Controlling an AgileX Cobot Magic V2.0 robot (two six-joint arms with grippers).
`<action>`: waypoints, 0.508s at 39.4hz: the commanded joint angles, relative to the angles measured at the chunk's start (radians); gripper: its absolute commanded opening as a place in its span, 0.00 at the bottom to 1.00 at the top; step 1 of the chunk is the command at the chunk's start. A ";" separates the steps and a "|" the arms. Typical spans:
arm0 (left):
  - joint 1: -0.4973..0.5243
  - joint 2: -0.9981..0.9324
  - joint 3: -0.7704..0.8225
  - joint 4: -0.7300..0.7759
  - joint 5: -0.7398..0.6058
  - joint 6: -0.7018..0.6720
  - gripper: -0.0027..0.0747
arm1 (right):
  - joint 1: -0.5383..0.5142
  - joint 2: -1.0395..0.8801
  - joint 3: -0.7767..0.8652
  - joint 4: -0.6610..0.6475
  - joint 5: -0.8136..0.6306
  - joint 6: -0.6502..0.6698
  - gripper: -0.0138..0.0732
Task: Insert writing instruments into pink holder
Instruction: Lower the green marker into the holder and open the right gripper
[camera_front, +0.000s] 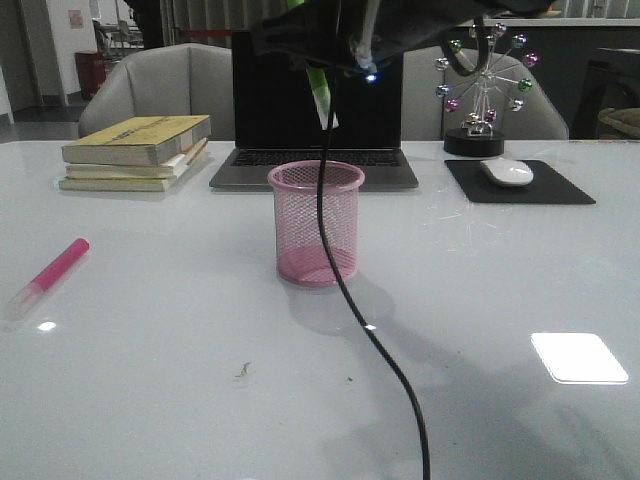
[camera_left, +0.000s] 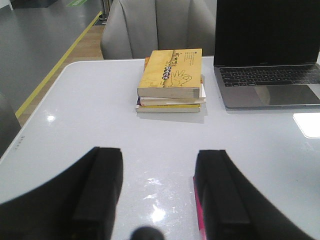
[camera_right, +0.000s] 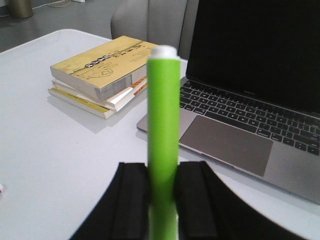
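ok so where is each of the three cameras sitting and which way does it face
Front: behind the table, facing forward at the cup, pink pen, laptop; the right arm shows dark at the top, holding the green pen above the cup.
Left wrist: high over the table, facing the books; open left gripper, pink pen beside one finger.
Right wrist: raised, facing the laptop; right gripper clamps the green pen.
Shared: books and laptop appear in all three.
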 joint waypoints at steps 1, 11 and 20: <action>0.002 -0.004 -0.035 -0.001 -0.090 -0.010 0.56 | 0.002 -0.039 -0.013 -0.004 -0.118 0.019 0.19; 0.002 -0.004 -0.035 -0.001 -0.090 -0.010 0.56 | 0.002 0.008 -0.013 -0.004 -0.167 0.019 0.19; 0.002 -0.004 -0.035 -0.001 -0.090 -0.010 0.56 | 0.002 0.029 -0.013 -0.025 -0.175 0.019 0.19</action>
